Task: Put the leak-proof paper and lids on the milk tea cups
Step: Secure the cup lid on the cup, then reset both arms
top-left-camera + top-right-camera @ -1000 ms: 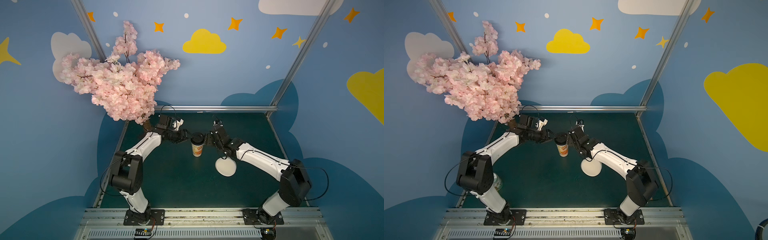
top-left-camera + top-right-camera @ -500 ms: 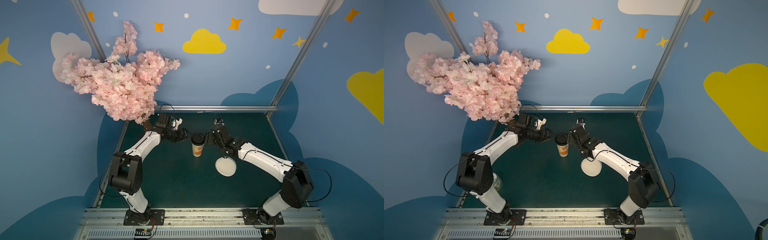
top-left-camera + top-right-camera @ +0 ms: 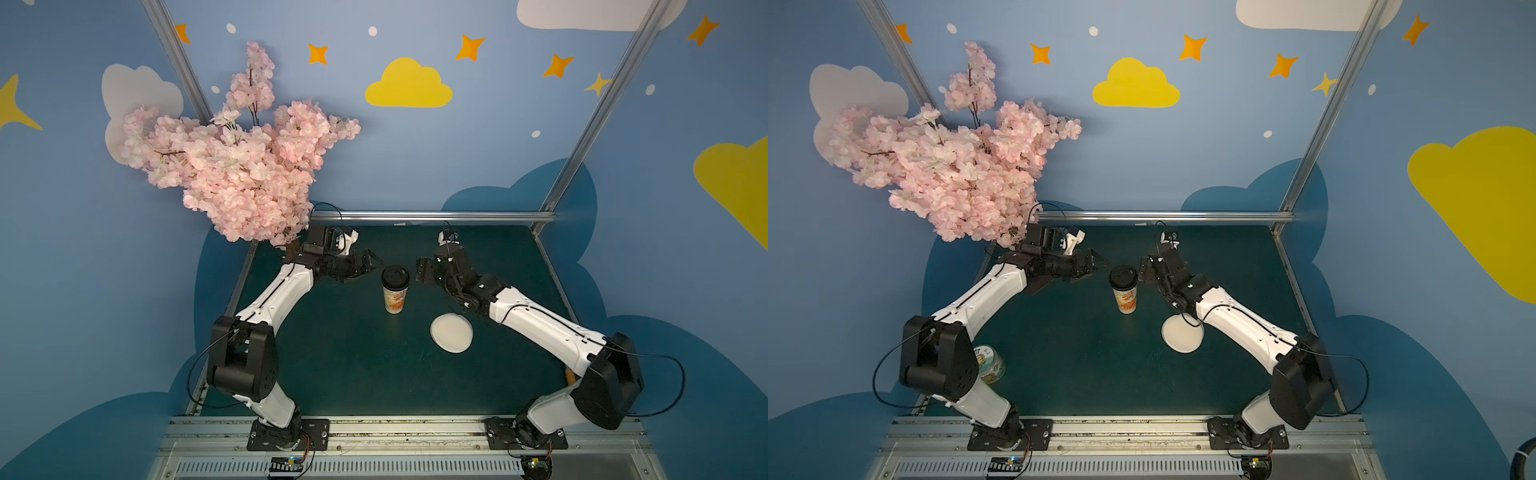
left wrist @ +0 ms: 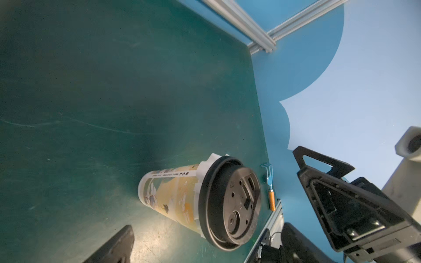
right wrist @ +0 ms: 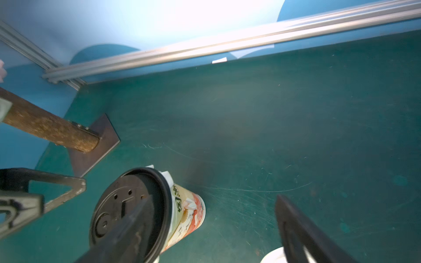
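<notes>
The left gripper (image 3: pixel 371 266) hangs just left of the cup, fingers spread wide and holding nothing. The cup (image 3: pixel 395 297) stands upright in the middle of the table (image 3: pixel 332 357), between the two arms and about equally near each, with a black lid (image 3: pixel 395 277) on its mouth. The paper (image 4: pixel 213 159) shows as a white crumpled fringe pinched under the lid's rim; whether it runs all the way round is hard to tell. The right gripper (image 3: pixel 419 271) sits just right of the cup, also wide and empty. Any pull-back should probably go sideways, away from the tall cup. A pile of sheets (image 3: pixel 451 332) lies by the right arm.
</notes>
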Tool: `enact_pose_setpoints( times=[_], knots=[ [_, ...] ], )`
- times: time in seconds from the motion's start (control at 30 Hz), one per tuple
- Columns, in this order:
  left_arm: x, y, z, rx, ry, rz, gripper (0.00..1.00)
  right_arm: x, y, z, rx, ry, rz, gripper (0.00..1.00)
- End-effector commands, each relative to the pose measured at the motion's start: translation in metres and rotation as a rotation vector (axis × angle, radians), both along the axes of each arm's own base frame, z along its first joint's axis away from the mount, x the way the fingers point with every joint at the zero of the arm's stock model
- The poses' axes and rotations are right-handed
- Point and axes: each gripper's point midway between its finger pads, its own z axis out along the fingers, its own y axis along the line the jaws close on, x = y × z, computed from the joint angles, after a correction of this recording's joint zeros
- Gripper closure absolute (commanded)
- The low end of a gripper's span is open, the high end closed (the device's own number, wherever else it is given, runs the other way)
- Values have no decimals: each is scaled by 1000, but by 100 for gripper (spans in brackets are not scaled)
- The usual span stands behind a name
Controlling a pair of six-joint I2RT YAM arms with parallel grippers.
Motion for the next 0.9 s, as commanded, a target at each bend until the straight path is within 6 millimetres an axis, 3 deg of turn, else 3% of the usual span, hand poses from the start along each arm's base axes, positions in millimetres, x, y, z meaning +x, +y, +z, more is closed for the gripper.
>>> enact_pose_setpoints(
  times=[0.0, 0.13, 0.27, 0.37, 0.47, 0.57, 0.7, 0.8, 0.87],
  knots=[
    [0, 42, 19, 83, -93, 137, 0, -9, -50, 14, -70, -47, -82, 8],
    [-7, 123, -7, 356, -226, 461, 0, -21, -132, 9, -218, -120, -236, 7],
    [-25, 169, -49, 675, -418, 530, 0, -28, -198, -24, -357, -140, -308, 6],
    [-33, 196, -87, 820, -454, 579, 0, -27, -221, -65, -382, -193, -274, 6],
    [-33, 204, -127, 794, -401, 562, 0, -26, -243, -107, -328, -172, -315, 6],
    [-18, 196, -131, 779, -389, 488, 0, -20, -253, -136, -366, -27, -320, 6],
    [-10, 192, -114, 693, -548, 514, 0, 5, -249, -133, -441, -83, -265, 5],
    [-5, 195, -133, 571, -625, 531, 0, 16, -260, -143, -445, 1, -262, 5],
    [-10, 189, -132, 569, -595, 483, 0, 18, -255, -143, -446, 0, -228, 5]
  ],
)
